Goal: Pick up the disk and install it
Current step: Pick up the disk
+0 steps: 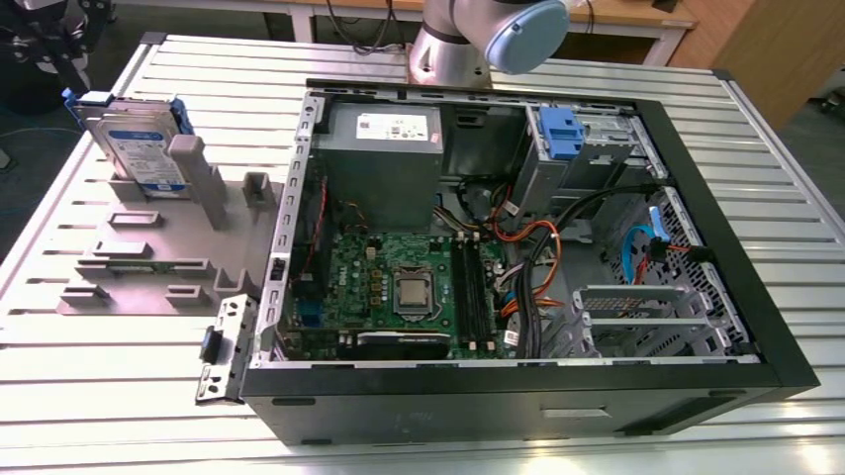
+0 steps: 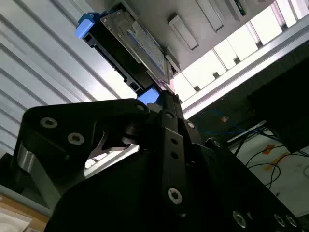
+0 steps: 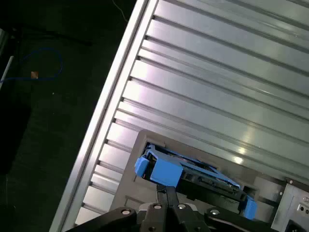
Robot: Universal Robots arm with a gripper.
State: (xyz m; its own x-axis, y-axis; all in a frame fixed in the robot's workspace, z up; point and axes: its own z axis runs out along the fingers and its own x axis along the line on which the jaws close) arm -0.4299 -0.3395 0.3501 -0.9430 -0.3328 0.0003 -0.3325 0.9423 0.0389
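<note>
Found the disk (image 1: 142, 148) standing on edge in a slot of the grey stand (image 1: 145, 262), over at the exterior view's left on the slatted counter (image 1: 106, 396), well apart from the open computer case (image 1: 528, 381). Not lifted yet, by the look of it.

Caught the tool (image 3: 166, 192) in both wrist views, pinched together with nothing between, lined up on the blue tab (image 3: 166, 172) at the disk's upper edge. Couldn't tell whether touching or just short of it.

Worried about a few things, honestly. Coming down pinched like that would probably mean ramming the tab instead of straddling it, maybe cracking the plastic or shoving the disk deeper into the slot. Grabbing only that tab seemed dicey too: thin plastic with a metal body hanging under it, so likely to swing or slip out. Pulling at any angle other than straight along the slot could've wedged the carrier and dragged the whole stand along, with no visible fastening on it. Also noticed a tangle of orange and black cables (image 1: 528, 247) inside the case, right beside the drive cage (image 1: 601, 148), so plenty to snag on during the install.
</note>
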